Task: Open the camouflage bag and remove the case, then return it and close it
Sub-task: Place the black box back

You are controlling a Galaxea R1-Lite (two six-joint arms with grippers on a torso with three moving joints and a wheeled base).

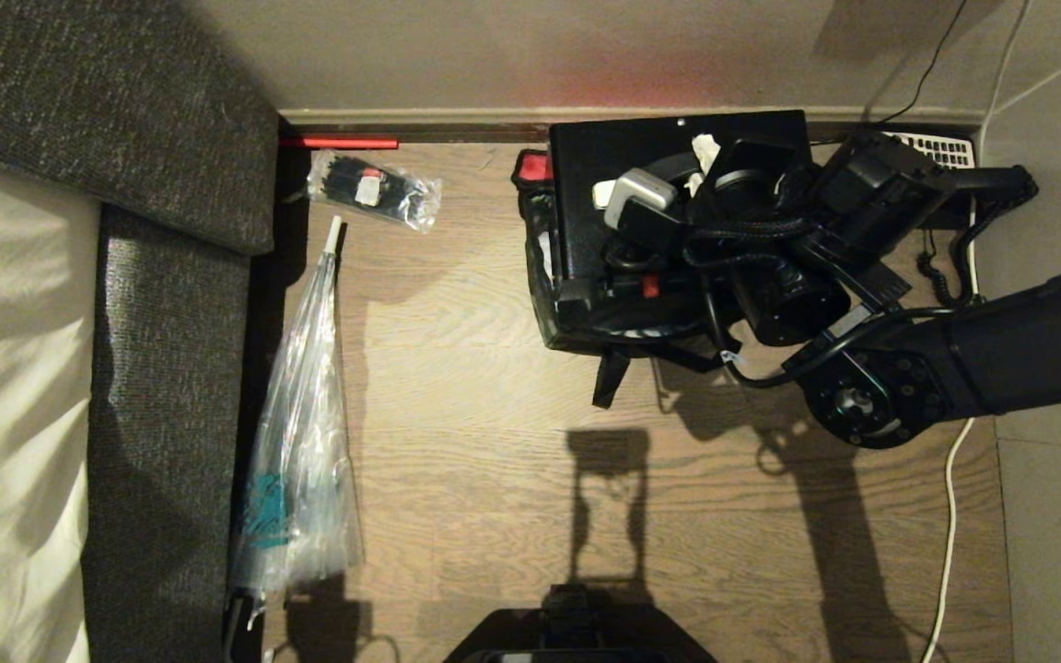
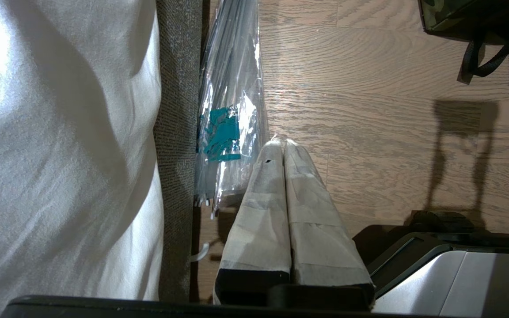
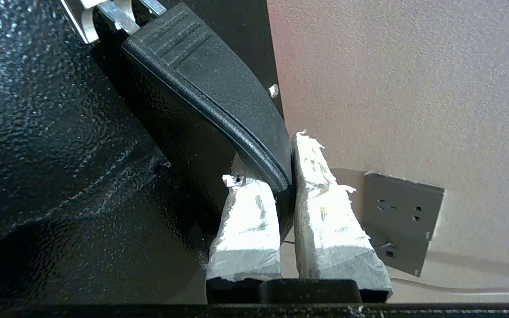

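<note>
Right gripper point(image 3: 292, 176): you had the taped fingers point(image 3: 325, 207) clamped on the tip of the case handle point(image 3: 219, 84), one pad on each face of it, jaws nearly together.

Handle: a ribbed black grip running away from the jaws along the case's edge to a metal hinge bracket point(image 3: 104, 13); only its free end sat between the pads.

The case point(image 1: 669, 157): flat, black, pebbled surface in the right wrist view. It lay directly ahead of your right jaws and beside them, its broad face filling one side of that view, the bare wall and a wall socket point(image 3: 402, 216) on the other. In the head view its long axis ran along the wall edge of the floor, tilted up out of the bag.

The camouflage bag point(image 1: 553, 304): on the floor by the far wall, right of centre, open; a patch of red inner lid point(image 1: 535, 168) showed at its far left corner, a black strap point(image 1: 612, 373) trailing toward you.

Nearer arm: the right, already on the case. The left gripper point(image 2: 284, 145) hung parked near the bed side, fingers pressed together and holding nothing, well apart from the bag.

Judgement: your next move turns on carrying the case along its own plane, since the grip is only at the handle tip and could slip or pivot.

Other items: packet of black ties point(image 1: 374, 189) and folded clear umbrella point(image 1: 305, 414) at the left floor edge; desk telephone point(image 1: 940, 152) behind the arm.
</note>
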